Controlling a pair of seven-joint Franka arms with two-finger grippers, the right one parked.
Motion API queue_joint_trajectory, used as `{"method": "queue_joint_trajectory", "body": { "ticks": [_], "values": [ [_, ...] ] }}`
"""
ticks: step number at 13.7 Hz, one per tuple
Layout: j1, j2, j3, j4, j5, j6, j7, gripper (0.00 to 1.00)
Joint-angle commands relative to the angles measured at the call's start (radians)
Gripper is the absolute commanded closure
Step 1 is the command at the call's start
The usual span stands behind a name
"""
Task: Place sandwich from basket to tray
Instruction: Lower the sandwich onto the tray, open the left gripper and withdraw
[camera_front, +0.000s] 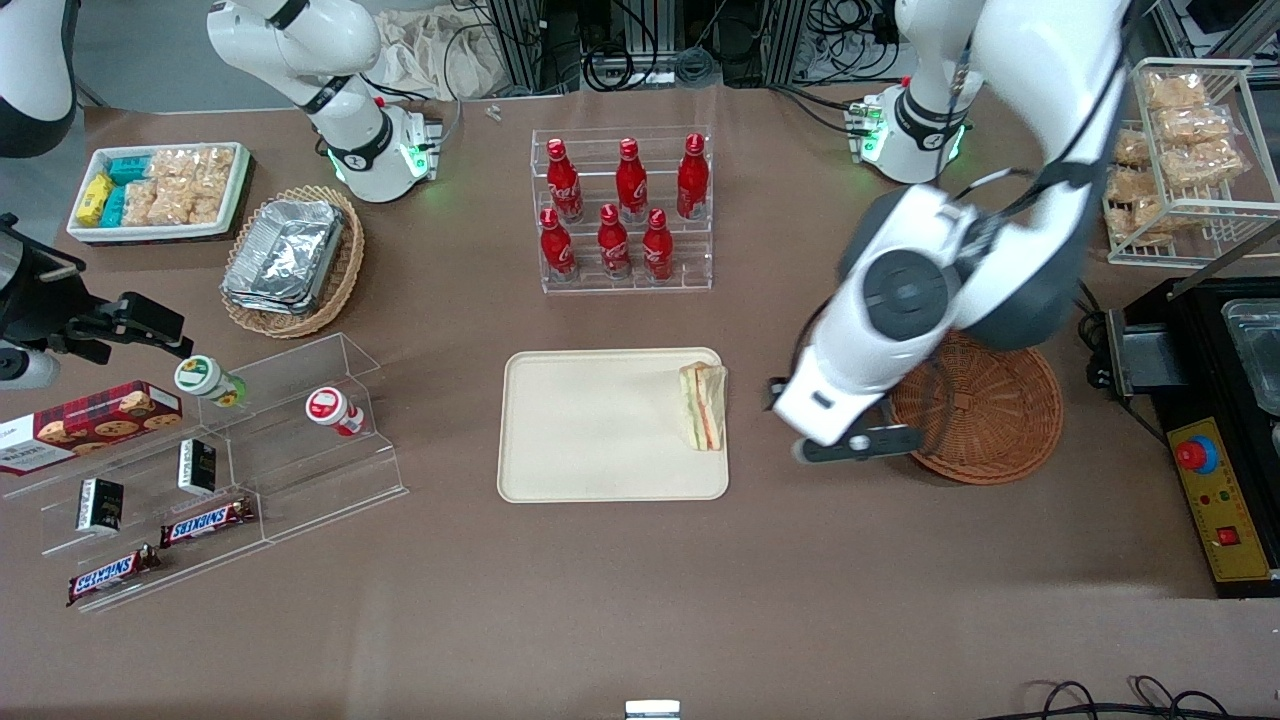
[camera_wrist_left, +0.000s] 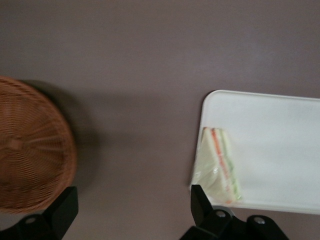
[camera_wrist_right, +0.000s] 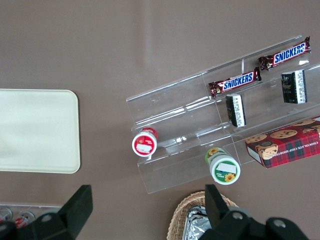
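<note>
One sandwich (camera_front: 703, 405) lies on the tray (camera_front: 600, 430) at its edge nearest the basket (camera_front: 985, 415); we see our gripper (camera_wrist_left: 134, 210) spread wide, empty, above bare table between them.

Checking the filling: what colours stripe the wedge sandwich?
Orange and green between pale bread of the sandwich; left wrist view shows it best.

— How is the light?

— Bright and even, from overhead. In the front view the table (camera_front: 600, 600) shows only soft, short shadows, and the working arm (camera_front: 905, 295) is slightly smeared.

— And the left wrist view?

— Soft all over. The basket (camera_wrist_left: 30, 155) and sandwich (camera_wrist_left: 217, 165) are blurred, and the tray (camera_wrist_left: 270, 145) is nearly washed out. The gripper (camera_wrist_left: 132, 200), hanging above the bare table between basket and tray with fingers (camera_wrist_left: 65, 205) spread wide, shows dark and unfocused. A dim shadow lies beside the basket.
</note>
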Motion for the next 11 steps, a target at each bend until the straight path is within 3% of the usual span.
{"method": "queue_joint_trajectory", "body": {
  "ticks": [1,3,5,9,11],
  "values": [
    [0.139,-0.112,-0.006,-0.049,-0.076,-0.116,0.227,0.0],
    [0.251,-0.181,-0.004,-0.052,-0.139,-0.2,0.353,0.0],
    [0.321,-0.253,0.008,-0.096,-0.147,-0.233,0.363,0.0],
    [0.172,-0.404,0.259,-0.237,-0.18,-0.201,0.369,0.0],
    [0.131,-0.396,0.277,-0.233,-0.17,-0.213,0.37,0.0]
  ]
}}
